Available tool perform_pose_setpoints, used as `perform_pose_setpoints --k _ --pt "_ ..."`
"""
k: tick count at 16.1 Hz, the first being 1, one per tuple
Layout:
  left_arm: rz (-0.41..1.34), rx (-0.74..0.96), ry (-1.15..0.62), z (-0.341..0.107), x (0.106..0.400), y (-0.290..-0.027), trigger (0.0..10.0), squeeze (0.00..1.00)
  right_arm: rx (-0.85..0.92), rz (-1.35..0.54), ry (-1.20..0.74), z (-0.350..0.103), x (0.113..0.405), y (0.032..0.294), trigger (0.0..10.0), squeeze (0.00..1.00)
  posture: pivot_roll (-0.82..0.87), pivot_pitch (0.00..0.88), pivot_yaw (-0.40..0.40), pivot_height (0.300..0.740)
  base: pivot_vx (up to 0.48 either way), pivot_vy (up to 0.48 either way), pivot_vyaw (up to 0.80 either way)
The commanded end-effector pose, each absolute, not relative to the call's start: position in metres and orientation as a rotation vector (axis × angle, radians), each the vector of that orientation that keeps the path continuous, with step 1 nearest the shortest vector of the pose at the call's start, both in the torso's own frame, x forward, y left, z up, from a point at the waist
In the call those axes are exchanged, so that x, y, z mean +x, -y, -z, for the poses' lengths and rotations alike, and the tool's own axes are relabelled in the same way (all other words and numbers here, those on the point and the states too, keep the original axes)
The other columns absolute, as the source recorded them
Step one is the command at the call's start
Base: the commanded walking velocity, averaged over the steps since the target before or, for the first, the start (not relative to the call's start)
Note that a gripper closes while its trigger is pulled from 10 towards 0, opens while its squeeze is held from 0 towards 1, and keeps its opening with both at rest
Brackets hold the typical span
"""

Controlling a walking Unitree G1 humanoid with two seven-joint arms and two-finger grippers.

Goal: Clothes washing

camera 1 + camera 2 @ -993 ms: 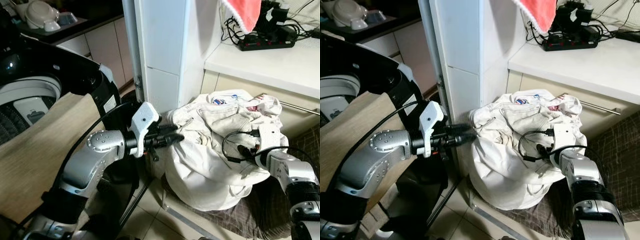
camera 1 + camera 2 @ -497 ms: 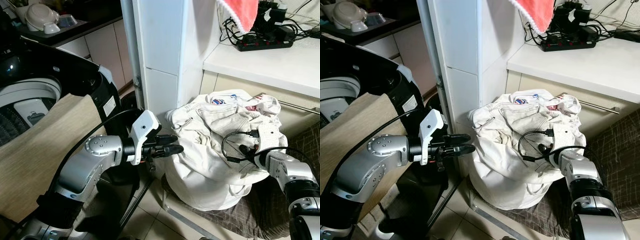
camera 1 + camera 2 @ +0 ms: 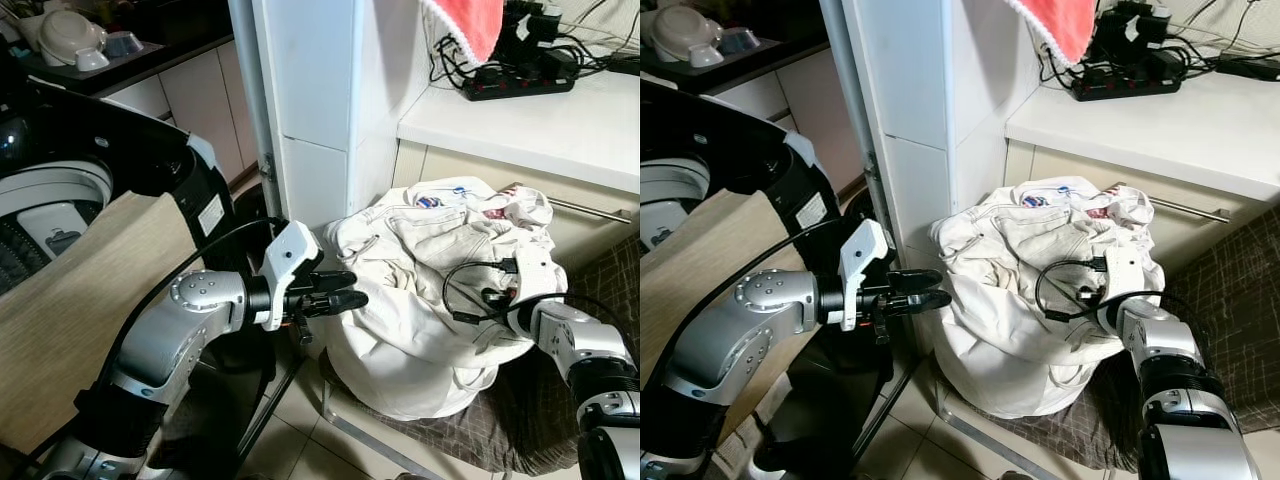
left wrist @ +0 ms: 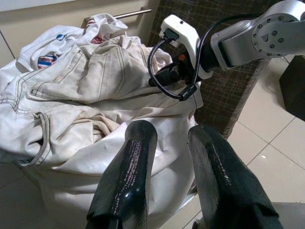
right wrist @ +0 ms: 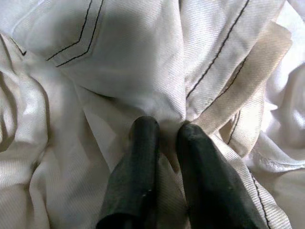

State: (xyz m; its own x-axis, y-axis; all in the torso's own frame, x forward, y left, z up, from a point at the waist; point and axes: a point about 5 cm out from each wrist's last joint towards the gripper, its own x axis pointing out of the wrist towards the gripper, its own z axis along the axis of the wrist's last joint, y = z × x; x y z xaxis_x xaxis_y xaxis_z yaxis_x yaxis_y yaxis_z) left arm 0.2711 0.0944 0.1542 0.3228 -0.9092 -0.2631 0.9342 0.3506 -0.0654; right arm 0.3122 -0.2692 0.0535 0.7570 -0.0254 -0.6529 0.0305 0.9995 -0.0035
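A heap of white laundry (image 3: pixel 430 290), mostly cream denim with dark stitching, sits piled in a basket on a seat above the tiled floor (image 3: pixel 300 420), against a white pillar (image 3: pixel 315 100) and below a white bench (image 3: pixel 530 120). From the head views the right end effector (image 3: pixel 497 298) is sunk into the right side of the heap, its fingers hidden there. The right wrist view fills in what they miss: the two black fingers (image 5: pixel 143 157) are clenched together on a fold of the white cloth, beside a stitched seam. The left end effector (image 3: pixel 345 292) hovers just beside the left side of the heap, released, fingers apart and holding nothing; its wrist view looks between them at the pile and the right arm beyond. A black washing machine (image 3: pixel 90 190), lid open, stands at the robot's left. On the bench lie a black power strip (image 3: pixel 515 85) and tangled cables, with a red towel (image 3: pixel 465 25) hanging from above. A brown patterned seat (image 3: pixel 560 400) lies under the basket.
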Motion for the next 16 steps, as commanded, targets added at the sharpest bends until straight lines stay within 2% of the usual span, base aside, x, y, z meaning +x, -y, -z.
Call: perform_pose_setpoints --k 1,6,7,8,11,12,13,16 --pt "1.211 0.123 -0.264 -0.158 0.272 -0.094 10.0 0.0 0.038 0.012 -0.689 -0.058 0.318 0.264 0.0 0.0 -0.14 0.0 0.083 0.74 0.0 0.0 0.0" --pt "1.135 0.126 -0.221 -0.161 0.28 -0.096 10.0 0.0 0.12 -0.051 -0.572 -0.084 0.327 0.262 0.0 0.0 -0.14 0.0 0.085 0.74 0.0 0.0 0.0" --pt "1.044 0.109 -0.165 -0.168 0.292 -0.098 10.0 0.0 0.14 -0.116 -0.497 -0.107 0.331 0.259 0.0 0.0 -0.15 0.0 0.083 0.74 0.0 0.0 0.0" --pt "1.024 0.102 -0.152 -0.17 0.294 -0.099 10.0 0.0 0.136 -0.137 -0.48 -0.113 0.331 0.258 0.0 0.0 -0.15 0.0 0.083 0.74 0.0 0.0 0.0" --pt "0.902 0.132 0.046 -0.198 0.313 -0.096 10.0 0.0 0.081 -0.471 -0.252 -0.194 0.325 0.232 0.0 0.0 -0.16 0.0 0.088 0.74 0.0 0.0 0.0" --pt "0.872 0.087 0.11 -0.211 0.319 -0.092 10.0 0.0 0.066 -0.611 -0.139 -0.23 0.317 0.219 0.0 0.0 -0.16 0.0 0.088 0.74 0.0 0.0 0.0" --pt "0.86 0.059 0.135 -0.216 0.321 -0.089 10.0 1.0 0.068 -0.666 -0.094 -0.243 0.313 0.215 0.0 0.0 -0.18 0.0 0.089 0.74 0.0 0.0 0.0" --pt "0.912 -0.039 0.164 -0.227 0.32 -0.071 10.0 1.0 0.16 -0.844 0.072 -0.287 0.298 0.203 0.0 0.0 -0.18 0.0 0.077 0.74 0.0 0.0 0.0"
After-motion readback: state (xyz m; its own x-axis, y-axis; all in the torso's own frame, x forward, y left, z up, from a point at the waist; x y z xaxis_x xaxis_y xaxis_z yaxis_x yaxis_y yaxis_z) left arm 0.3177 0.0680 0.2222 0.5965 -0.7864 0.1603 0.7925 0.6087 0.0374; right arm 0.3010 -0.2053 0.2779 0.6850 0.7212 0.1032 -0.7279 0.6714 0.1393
